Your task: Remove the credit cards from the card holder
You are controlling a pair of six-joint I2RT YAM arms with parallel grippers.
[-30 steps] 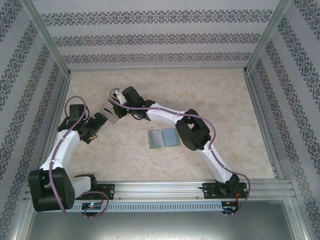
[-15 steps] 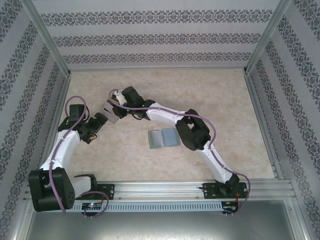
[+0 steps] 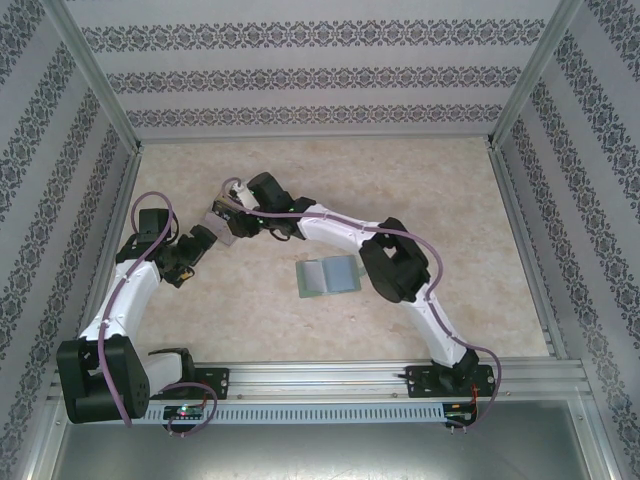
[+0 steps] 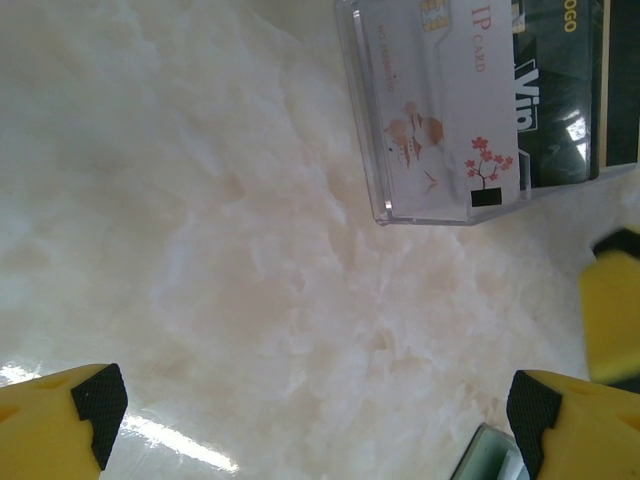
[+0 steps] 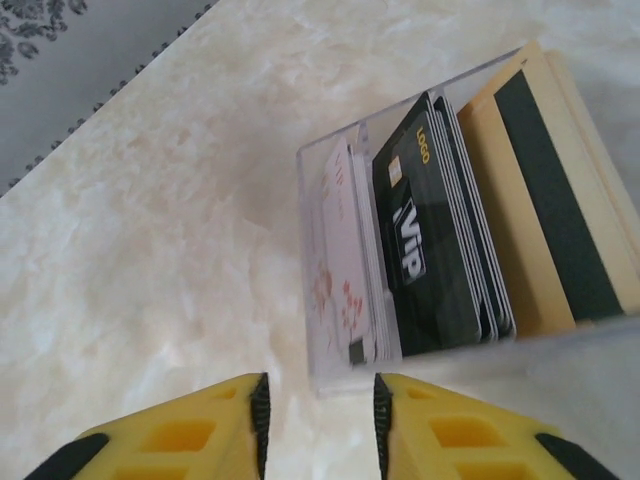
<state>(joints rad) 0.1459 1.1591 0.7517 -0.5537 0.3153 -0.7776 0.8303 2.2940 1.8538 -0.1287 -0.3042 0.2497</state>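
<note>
Right hand (image 5: 318,402): fingers parted by a narrow gap, nothing between them, bare worktop (image 5: 150,230) showing through. Directly ahead of its fingertips, close but not touching, stands a clear box (image 5: 308,250). Contents, filed on edge: the credit cards, with a white card (image 5: 340,270) bearing pink blossom print nearest the box's left wall, then a black card (image 5: 425,240) marked VIP in white with gold lettering, then several more pale-edged cards behind it whose faces are hidden. Beyond the stack are tan cards (image 5: 515,205) with a dark stripe. Left hand (image 4: 315,400): fingers wide apart, holding nothing, over bare marbled worktop. The same clear box lies ahead of it and to its right, with the white and black cards readable through the wall. From the overhead camera the two hands meet at the box, the right hand (image 3: 226,212) just beyond the left hand (image 3: 207,238). The card holder (image 3: 328,277) lies well apart from both hands, back beside the right arm's elbow, spread open with its pale inner panels up and the centre crease showing. I cannot tell whether any cards remain in it.
</note>
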